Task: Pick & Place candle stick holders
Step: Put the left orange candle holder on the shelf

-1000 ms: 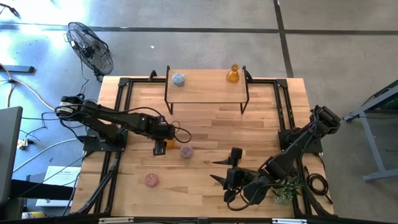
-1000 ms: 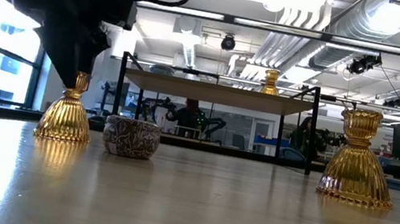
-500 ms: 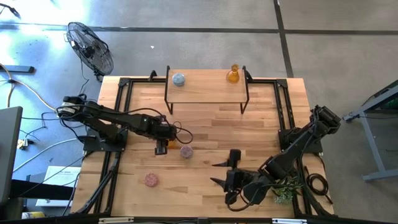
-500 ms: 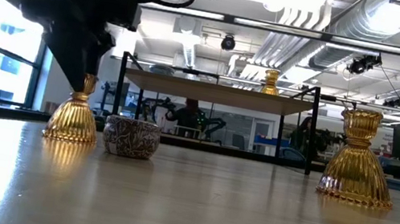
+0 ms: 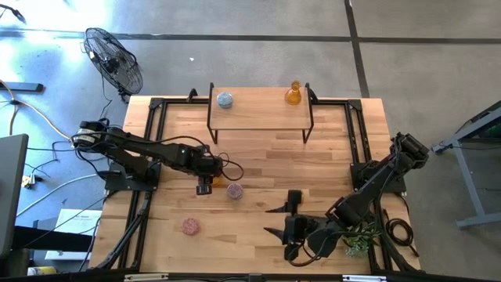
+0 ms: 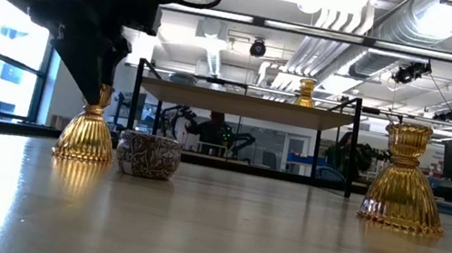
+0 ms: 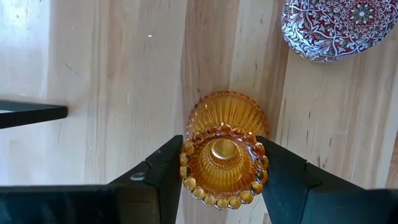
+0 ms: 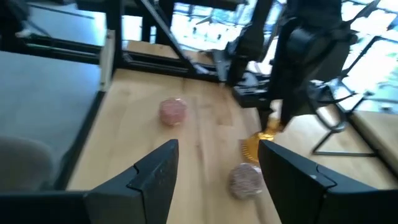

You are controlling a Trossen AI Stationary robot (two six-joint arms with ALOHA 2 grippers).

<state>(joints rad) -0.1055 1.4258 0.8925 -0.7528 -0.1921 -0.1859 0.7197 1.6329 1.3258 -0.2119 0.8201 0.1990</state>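
Note:
My left gripper (image 5: 208, 184) is shut on an amber flask-shaped holder (image 7: 225, 134) left of the table's middle. A pink holder (image 5: 234, 190) stands just right of it, and also shows in the low view (image 6: 148, 155). A second pink holder (image 5: 189, 226) stands nearer the front. A pale blue holder (image 5: 225, 99) and an amber one (image 5: 293, 94) stand on the raised shelf. A third amber holder (image 6: 406, 180) stands on the table at the low view's right. My right gripper (image 5: 272, 219) is open and empty at the front right, pointing toward the table's left. My left gripper pinches the amber holder's beaded top rim (image 7: 186, 163) between its two fingers, one on each side. The fingers (image 6: 95, 59) come from above, pointing down. The holder stands upright below them, its wide base (image 6: 84, 147) at the table top.
A wooden shelf on black legs (image 5: 258, 113) spans the far middle. A green leafy plant (image 5: 360, 239) lies by the right arm at the front right corner. Black frame rails (image 5: 149, 149) run along the table's left and right sides. A fan (image 5: 113, 59) stands off the table.
My left gripper has gone a little toward the table's right, toward the pink holder, carrying the amber holder with it; the holder has stayed upright and low. My right gripper has shifted slightly toward the near edge, still open.

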